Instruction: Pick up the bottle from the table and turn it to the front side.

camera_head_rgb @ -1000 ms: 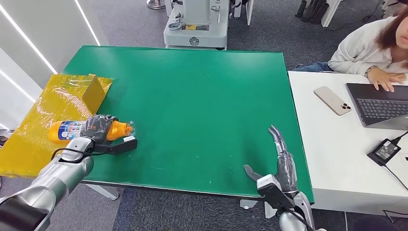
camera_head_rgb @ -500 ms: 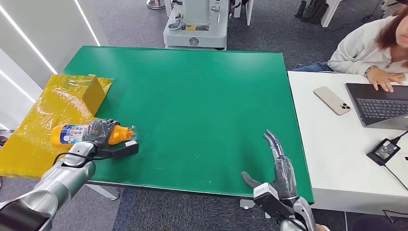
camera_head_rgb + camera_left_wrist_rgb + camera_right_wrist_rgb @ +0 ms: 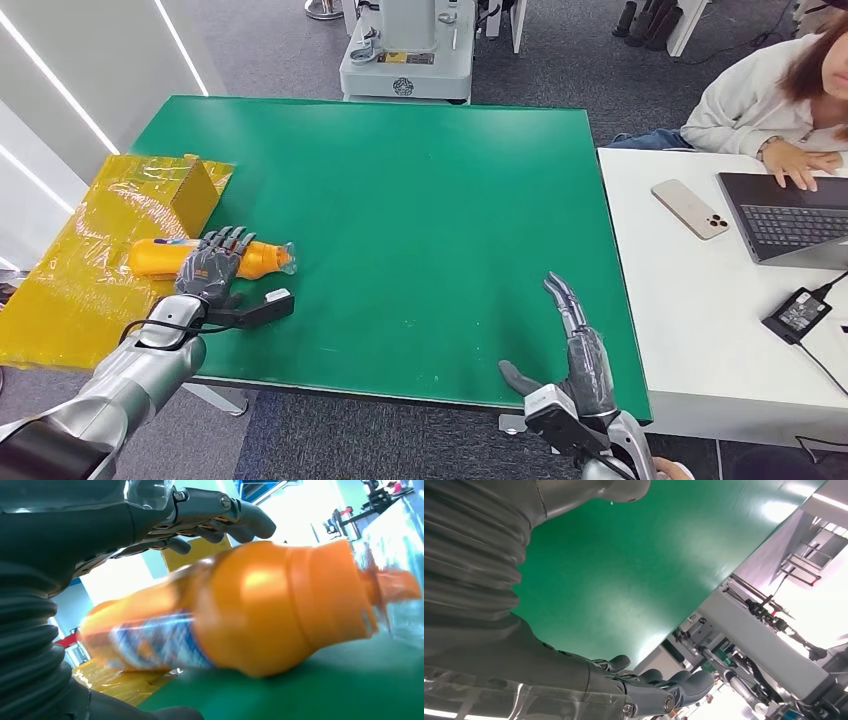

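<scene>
Bottle (image 3: pixel 210 257) is lying on its side at about 9 o'clock on the green counter (image 3: pixel 420 200), base over the yellow sheet (image 3: pixel 90 260), cap pointing toward 3 o'clock. Left hand (image 3: pixel 212 266) is sitting over its middle, fingers (image 3: pixel 220 510) spread and arching above the body without closing on it; likely letting it rest so the label side can be judged. Label is looking blurred in the left wrist view. Right hand (image 3: pixel 578 350) is waiting at 5 o'clock, fingers straight and apart, holding nothing.
</scene>
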`<state>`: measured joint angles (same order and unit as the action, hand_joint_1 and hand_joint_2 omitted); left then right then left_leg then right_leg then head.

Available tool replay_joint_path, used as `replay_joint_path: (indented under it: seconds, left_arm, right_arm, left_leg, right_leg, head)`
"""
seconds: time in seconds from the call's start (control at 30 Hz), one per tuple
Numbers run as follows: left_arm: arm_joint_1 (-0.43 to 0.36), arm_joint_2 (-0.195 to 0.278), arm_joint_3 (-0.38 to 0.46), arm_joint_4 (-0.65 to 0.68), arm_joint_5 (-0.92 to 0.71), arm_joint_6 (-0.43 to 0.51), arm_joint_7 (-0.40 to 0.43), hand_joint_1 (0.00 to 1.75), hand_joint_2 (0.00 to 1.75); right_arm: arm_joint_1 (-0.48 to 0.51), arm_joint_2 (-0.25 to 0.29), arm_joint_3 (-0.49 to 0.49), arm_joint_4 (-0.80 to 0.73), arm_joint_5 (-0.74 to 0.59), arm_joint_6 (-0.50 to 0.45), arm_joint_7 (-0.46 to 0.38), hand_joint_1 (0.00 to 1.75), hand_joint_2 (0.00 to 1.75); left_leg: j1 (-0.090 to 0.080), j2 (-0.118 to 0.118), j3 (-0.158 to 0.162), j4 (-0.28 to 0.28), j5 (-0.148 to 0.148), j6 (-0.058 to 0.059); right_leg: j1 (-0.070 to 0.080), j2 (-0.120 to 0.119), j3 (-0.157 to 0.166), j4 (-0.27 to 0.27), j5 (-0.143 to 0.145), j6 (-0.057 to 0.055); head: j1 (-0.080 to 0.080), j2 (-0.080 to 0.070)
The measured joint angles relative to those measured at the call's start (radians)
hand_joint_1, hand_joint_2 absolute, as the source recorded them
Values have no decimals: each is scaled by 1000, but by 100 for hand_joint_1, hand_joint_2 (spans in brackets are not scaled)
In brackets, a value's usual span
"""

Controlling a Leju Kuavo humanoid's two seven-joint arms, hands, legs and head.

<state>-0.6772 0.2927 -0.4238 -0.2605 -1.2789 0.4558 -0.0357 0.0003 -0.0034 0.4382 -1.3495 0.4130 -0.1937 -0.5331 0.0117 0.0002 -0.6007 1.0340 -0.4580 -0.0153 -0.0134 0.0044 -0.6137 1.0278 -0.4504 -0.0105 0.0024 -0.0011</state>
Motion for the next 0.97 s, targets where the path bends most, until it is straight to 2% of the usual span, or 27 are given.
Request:
replay_joint_path:
  seconds: [0.47, 0.63, 0.7, 0.77, 0.9, 0.93, 0.97]
  left_arm:
    - [20, -27, 43, 0, 10, 49, -5, 0, 175]
    - [31, -51, 63, 0, 18, 128, -65, 0, 175]
    - [38, -76, 92, -8, 54, 183, -133, 0, 175]
    - [56, -113, 143, -44, 92, 211, -246, 0, 175]
    - [116, -244, 296, -183, 225, 213, -568, 0, 175]
    - [137, -281, 312, -224, 295, 213, -617, 0, 175]
    - [148, -298, 319, -245, 335, 213, -638, 0, 175]
  right_arm:
    - [2, -13, -21, -2, -14, 4, 0, 0, 175]
    - [2, -13, -38, -2, -14, 5, -2, 0, 175]
    - [4, -13, -46, -2, -15, 5, -2, 0, 175]
    - [7, -11, -55, -4, -16, 4, -2, 0, 175]
    - [5, 3, -82, -15, -32, 13, -2, 0, 175]
    - [5, 8, -90, -19, -37, 18, -2, 0, 175]
    - [5, 10, -94, -21, -39, 21, -2, 0, 175]
  left_leg:
    - [0, 0, 0, 0, 0, 0]
    - [0, 0, 0, 0, 0, 0]
    - [0, -1, 0, 0, 0, 0]
    - [-1, -1, 0, 1, 0, 0]
    - [-2, -3, -1, 1, 0, 0]
    - [-2, -3, -1, 1, -1, 1]
    - [-2, -3, -1, 1, -1, 1]
  right_leg:
    - [0, 0, 0, 0, 0, 0]
    - [0, 0, 0, 0, 0, 0]
    - [0, 0, 0, 0, 0, 0]
    - [-1, 0, 0, 0, 0, 0]
    - [-2, -3, 1, -1, 0, 0]
    - [-2, -3, 1, -1, 0, 1]
    - [-3, -3, 1, -1, 0, 1]
  head:
    - [0, 0]
    - [0, 0]
    - [0, 0]
    - [0, 0]
    - [0, 0]
    - [0, 0]
    - [0, 0]
